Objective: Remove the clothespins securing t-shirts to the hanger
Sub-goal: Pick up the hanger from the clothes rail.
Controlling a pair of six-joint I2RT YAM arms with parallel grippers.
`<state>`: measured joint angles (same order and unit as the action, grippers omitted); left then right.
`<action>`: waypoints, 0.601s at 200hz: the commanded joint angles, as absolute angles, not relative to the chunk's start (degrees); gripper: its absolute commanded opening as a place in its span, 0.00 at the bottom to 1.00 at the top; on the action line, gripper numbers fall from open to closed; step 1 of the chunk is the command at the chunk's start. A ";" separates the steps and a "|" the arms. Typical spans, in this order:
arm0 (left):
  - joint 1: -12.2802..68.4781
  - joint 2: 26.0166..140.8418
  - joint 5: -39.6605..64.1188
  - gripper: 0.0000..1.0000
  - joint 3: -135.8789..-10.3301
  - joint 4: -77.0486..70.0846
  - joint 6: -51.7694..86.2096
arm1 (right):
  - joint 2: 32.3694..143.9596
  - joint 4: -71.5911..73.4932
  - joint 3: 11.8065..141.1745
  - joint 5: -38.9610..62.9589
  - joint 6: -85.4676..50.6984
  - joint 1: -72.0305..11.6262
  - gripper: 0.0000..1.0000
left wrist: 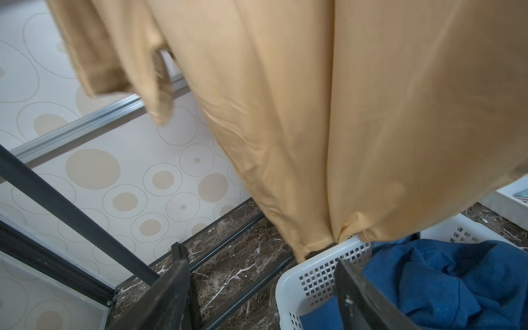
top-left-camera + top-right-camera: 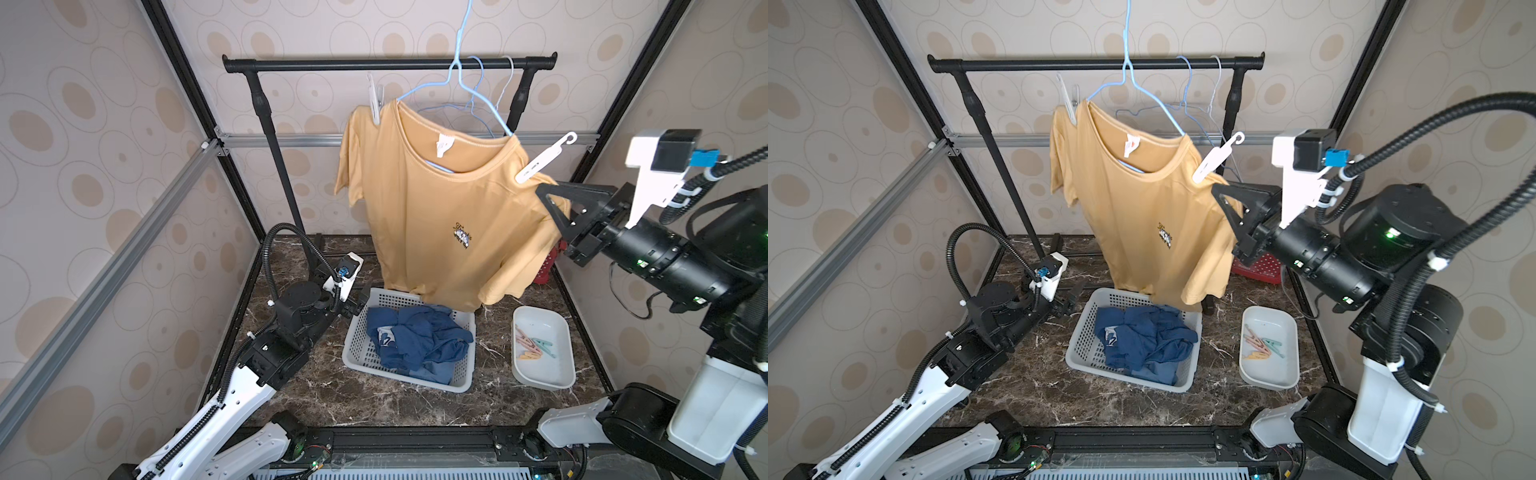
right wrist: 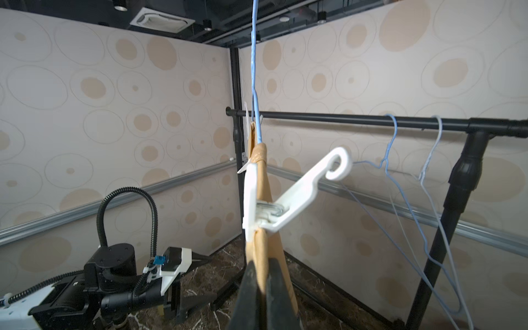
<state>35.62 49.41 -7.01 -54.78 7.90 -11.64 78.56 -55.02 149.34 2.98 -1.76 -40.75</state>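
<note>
Only wrist views show: right end effector (image 3: 262, 264) clamped on yellow t-shirt (image 3: 261, 155), left end effector (image 1: 263, 288) apart

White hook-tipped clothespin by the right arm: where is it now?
The white hook-tipped clothespin is clipped to the yellow t-shirt at its right-hand shoulder, in both top views, hook angled up, just above the right claw, which pinches the shirt fabric.

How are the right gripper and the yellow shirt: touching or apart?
Touching. The right wrist view shows the right gripper shut on the yellow shirt, fabric pinched between both fingers below the white clothespin.
</note>
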 commanded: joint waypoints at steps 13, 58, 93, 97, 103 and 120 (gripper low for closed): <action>35.14 48.03 -8.42 0.81 -56.33 8.91 -11.50 | 75.06 -46.79 147.50 2.22 -0.43 -40.75 0.00; 35.12 48.60 -8.71 0.82 -56.43 8.90 -11.65 | 73.11 -48.21 148.68 0.35 0.63 -40.76 0.00; 35.13 49.87 -7.56 0.82 -57.16 8.77 -10.90 | 71.14 -49.53 145.62 0.03 -0.33 -40.76 0.00; 35.08 49.91 -7.48 0.82 -57.26 8.79 -10.90 | 70.75 -49.69 144.41 0.49 -0.74 -40.73 0.00; 35.11 50.08 -7.43 0.82 -57.38 8.75 -10.73 | 69.72 -49.61 142.10 0.97 -1.38 -40.72 0.00; 35.11 50.09 -8.00 0.82 -57.96 9.27 -9.75 | 66.28 -47.86 133.81 1.78 -2.46 -40.72 0.00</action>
